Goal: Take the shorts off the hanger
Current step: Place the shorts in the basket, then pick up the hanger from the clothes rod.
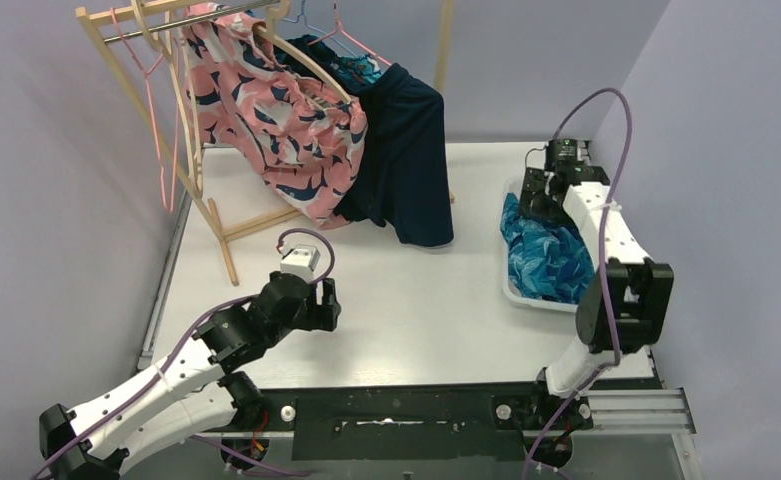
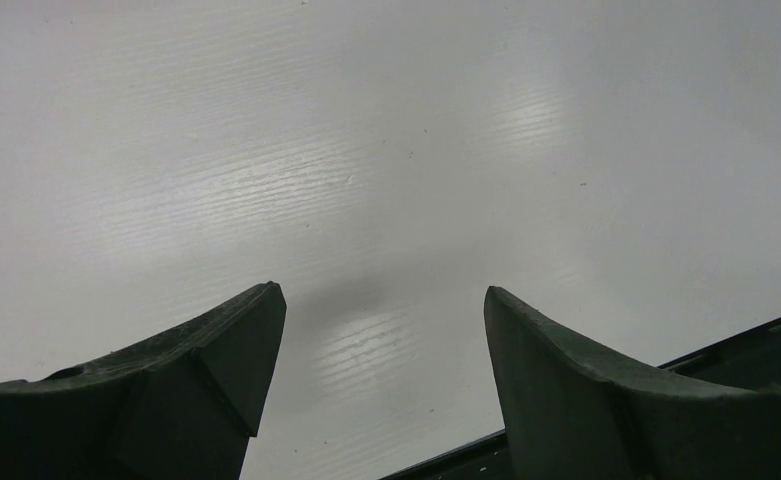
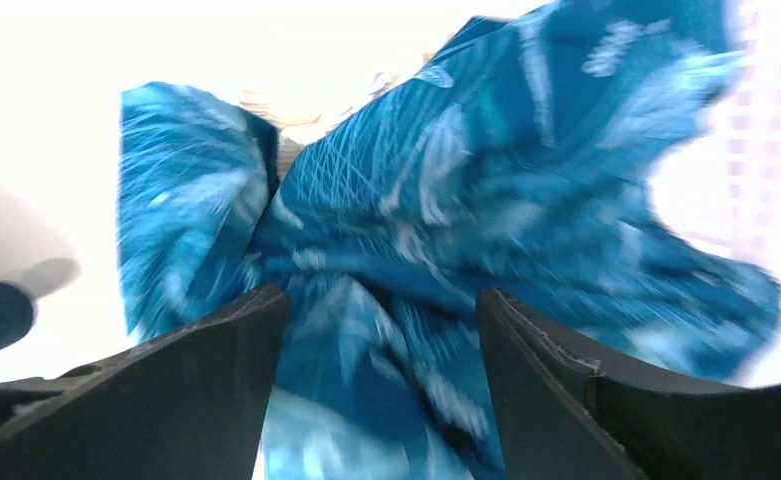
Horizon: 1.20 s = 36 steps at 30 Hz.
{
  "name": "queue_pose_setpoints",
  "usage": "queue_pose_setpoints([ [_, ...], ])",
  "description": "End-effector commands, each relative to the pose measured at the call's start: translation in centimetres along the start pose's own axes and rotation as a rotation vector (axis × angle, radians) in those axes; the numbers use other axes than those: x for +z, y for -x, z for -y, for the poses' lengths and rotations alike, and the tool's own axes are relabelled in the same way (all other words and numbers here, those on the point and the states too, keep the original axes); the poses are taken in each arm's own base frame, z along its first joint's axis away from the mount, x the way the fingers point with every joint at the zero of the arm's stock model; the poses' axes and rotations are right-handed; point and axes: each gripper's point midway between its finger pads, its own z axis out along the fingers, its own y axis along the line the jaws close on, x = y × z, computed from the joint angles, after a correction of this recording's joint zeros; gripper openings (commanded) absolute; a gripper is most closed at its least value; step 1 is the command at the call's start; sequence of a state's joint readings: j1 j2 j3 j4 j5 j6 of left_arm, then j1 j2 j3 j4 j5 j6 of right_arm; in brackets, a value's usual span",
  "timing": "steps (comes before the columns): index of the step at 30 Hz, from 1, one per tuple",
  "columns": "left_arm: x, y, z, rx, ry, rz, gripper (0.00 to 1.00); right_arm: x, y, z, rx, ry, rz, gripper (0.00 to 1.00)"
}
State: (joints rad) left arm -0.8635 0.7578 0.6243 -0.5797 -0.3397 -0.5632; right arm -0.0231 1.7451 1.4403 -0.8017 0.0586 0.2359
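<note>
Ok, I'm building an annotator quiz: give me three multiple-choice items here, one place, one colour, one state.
1. Where do the blue patterned shorts lie? A on the rack; B in the white bin; C across the left arm.
2. What colour are the shorts hanging right of the floral shorts? A dark navy; B yellow; C red.
3. How is the left hand? A shut on a hanger; B shut on cloth; C open over the table.
Answers: B, they fill the bin; A, dark navy shorts hang beside the floral pair; C, its fingers stand apart, only table between.
</note>
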Motion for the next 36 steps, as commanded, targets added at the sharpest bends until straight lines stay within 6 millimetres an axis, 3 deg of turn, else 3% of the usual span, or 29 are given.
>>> queue_pose_setpoints([
  [1, -0.7, 2.1, 0.5, -0.031, -0.02, 0.085, 0.73, -9.1, 4.5, 2.2, -0.009, -0.1, 0.298, 0.72],
  [6, -0.8, 2.4, -0.1, -0.055, 0.007, 0.116, 0.74, -15.4, 4.1, -1.0, 0.048, 0.076, 0.597, 0.75],
  [7, -0.7, 2.4, -0.3, -0.061, 0.016, 0.12, 0.74, -15.5, 3.1, -1.7, 0.084, 0.149, 0.644, 0.8],
  [8, -0.7, 2.3, -0.5, -0.066, 0.023, 0.124, 0.74, -16.0, 2.4, -2.3, 0.176, 0.226, 0.689, 0.98],
  [10, -0.7, 2.5, -0.7, -0.073, 0.035, 0.134, 0.74, -16.2, 0.5, -3.9, 0.284, 0.399, 0.743, 0.98],
  [14, -0.7, 2.4, -0.9, -0.077, 0.041, 0.133, 0.74, -18.9, -2.9, -10.1, 0.145, 0.838, 0.769, 0.98],
  [17, -0.6, 2.5, -1.2, -0.083, 0.059, 0.141, 0.75, -20.8, -4.3, -12.6, 0.144, 1.036, 0.734, 0.98],
  [20, -0.5, 2.6, -1.4, -0.086, 0.076, 0.148, 0.77, -23.7, -5.4, -15.2, 0.029, 1.206, 0.724, 0.98],
  [23, -0.2, 2.6, -1.6, -0.085, 0.09, 0.153, 0.78, -25.6, -5.8, -18.2, -0.081, 1.219, 0.723, 0.98],
  [26, 0.1, 2.5, -1.7, -0.081, 0.101, 0.151, 0.78, -26.2, -6.4, -21.4, -0.232, 1.121, 0.716, 0.98],
  [29, 0.4, 2.4, -1.8, -0.076, 0.112, 0.145, 0.78, -27.2, -5.2, -23.7, -0.337, 0.984, 0.794, 0.98],
  [32, 0.4, 2.3, -1.8, -0.076, 0.119, 0.139, 0.79, -28.4, -2.5, -24.5, -0.296, 0.8, 0.923, 0.98],
  [34, 0.4, 2.4, -1.8, -0.077, 0.117, 0.144, 0.79, -30.8, -1.6, -26.1, -0.332, 0.826, 1.019, 0.99],
  [36, 0.4, 2.7, -2.0, -0.075, 0.12, 0.165, 0.79, -31.7, -0.3, -27.8, -0.334, 0.841, 1.049, 1.0],
])
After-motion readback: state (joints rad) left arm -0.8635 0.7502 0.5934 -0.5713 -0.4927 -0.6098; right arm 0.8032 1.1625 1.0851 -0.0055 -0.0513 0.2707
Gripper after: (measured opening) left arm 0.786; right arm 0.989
